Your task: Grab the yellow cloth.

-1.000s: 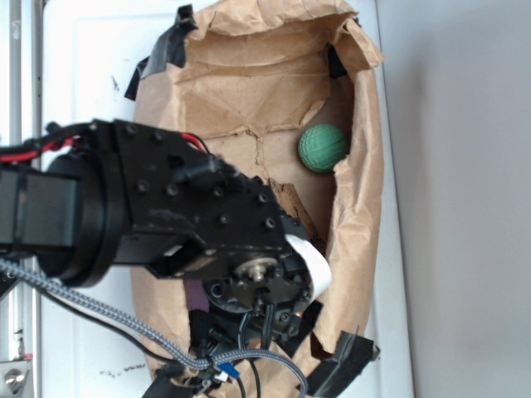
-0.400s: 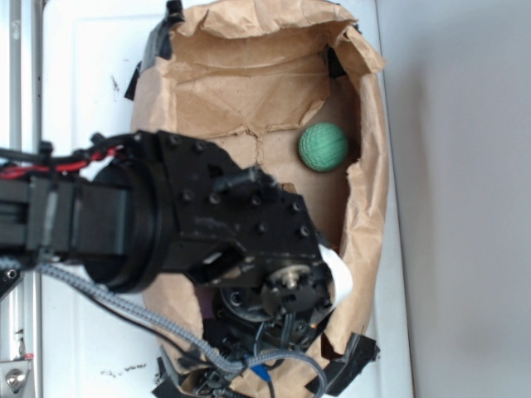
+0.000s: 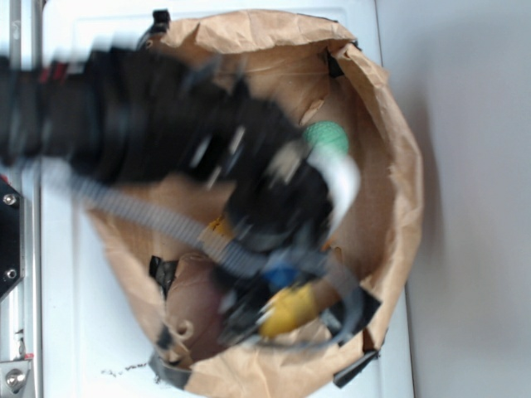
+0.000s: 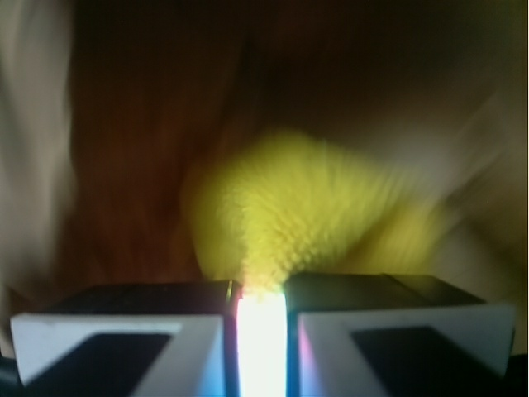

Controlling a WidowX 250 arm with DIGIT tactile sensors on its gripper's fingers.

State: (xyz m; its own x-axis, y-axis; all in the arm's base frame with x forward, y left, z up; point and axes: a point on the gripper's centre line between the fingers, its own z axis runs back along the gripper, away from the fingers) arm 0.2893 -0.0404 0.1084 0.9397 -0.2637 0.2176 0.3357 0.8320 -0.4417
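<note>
In the wrist view the gripper (image 4: 261, 310) has its 2 fingers (image 4: 132, 318) drawn nearly together, clamped on a bunched fold of the yellow cloth (image 4: 306, 215), which bulges out just beyond the tips. From outside, the blurred black arm (image 3: 166, 133) reaches into the brown paper bag (image 3: 398, 191); the cloth shows near its lower rim, the green ball (image 3: 328, 137) farther up.

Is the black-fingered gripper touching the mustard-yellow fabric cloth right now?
Touching. In the wrist view the yellow cloth runs down into the narrow slit between the gripper's nearly closed fingers, pinched there.
</note>
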